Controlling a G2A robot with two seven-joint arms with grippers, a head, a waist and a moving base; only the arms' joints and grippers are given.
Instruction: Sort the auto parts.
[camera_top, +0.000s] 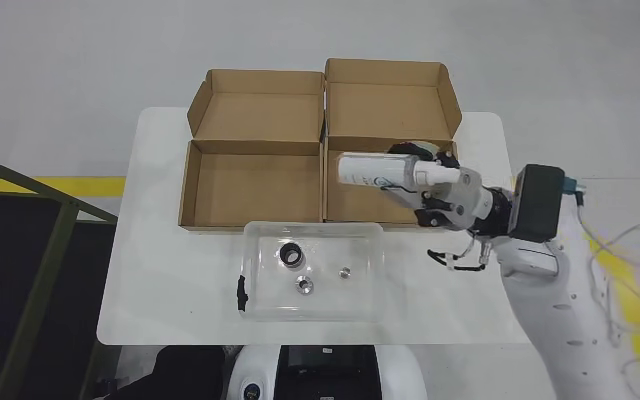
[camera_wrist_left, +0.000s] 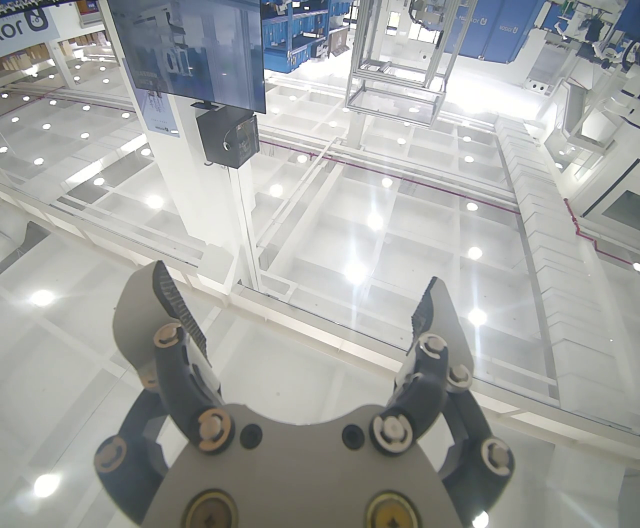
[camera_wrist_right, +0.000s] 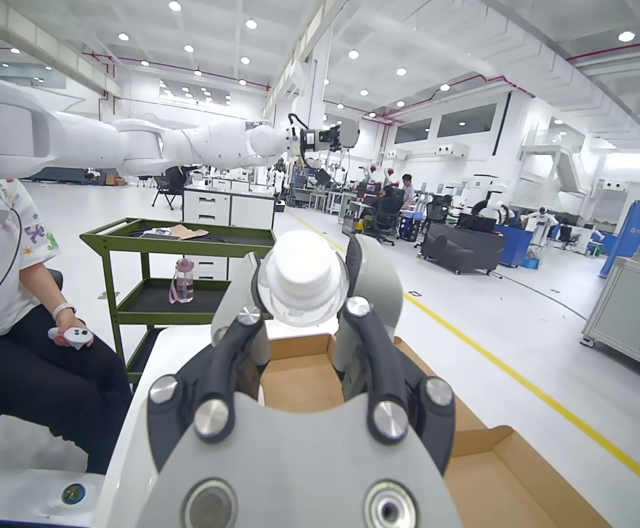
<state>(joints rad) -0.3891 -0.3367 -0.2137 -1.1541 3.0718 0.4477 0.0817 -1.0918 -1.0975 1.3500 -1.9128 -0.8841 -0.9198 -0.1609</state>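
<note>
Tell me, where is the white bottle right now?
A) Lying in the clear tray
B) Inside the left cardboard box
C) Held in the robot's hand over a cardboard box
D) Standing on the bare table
C: the right hand is shut on the white bottle, holding it sideways above the right cardboard box.

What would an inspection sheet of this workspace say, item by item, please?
Surface: white table.
Job's things: white bottle held over right cardboard box; left cardboard box beside it; clear tray holding dark ring, metal ring, small nut.
Clutter: nothing seen.
Grippers: right gripper shut on white bottle; left gripper open, empty.
Cables: black cable loop at right wrist.
Surroundings: green cart near table; yellow floor line.
</note>
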